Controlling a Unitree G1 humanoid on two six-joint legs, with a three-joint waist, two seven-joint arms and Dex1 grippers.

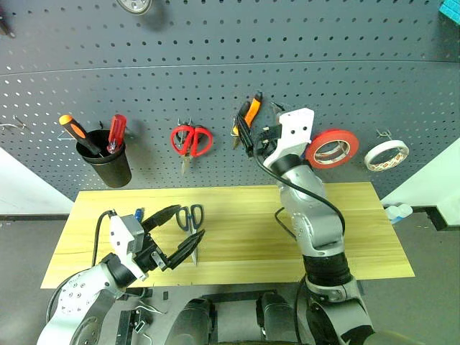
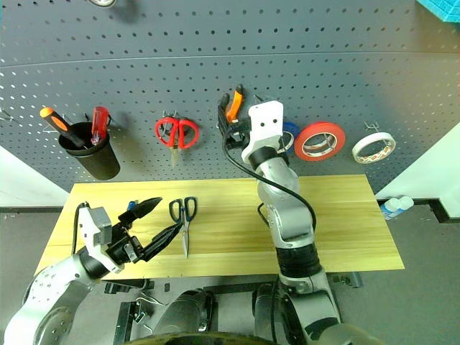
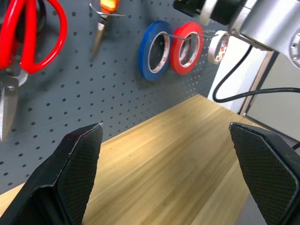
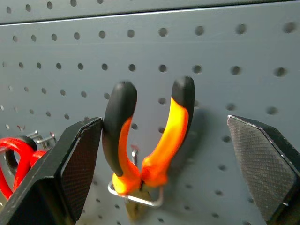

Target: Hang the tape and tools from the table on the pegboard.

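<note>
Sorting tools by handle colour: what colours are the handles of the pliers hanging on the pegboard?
Orange with black grips, clearest in the right wrist view: pliers.

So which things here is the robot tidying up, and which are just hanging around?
Part of the job:
red tape, on the pegboard
orange pliers, hung
dark scissors, on the table
blue screwdriver, on the table

Just there:
red scissors
blue tape
white tape
black cup of screwdrivers

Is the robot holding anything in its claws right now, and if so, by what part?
Nothing is held. The right end effector stands open before the hanging pliers; the left end effector is open above the table.
</note>
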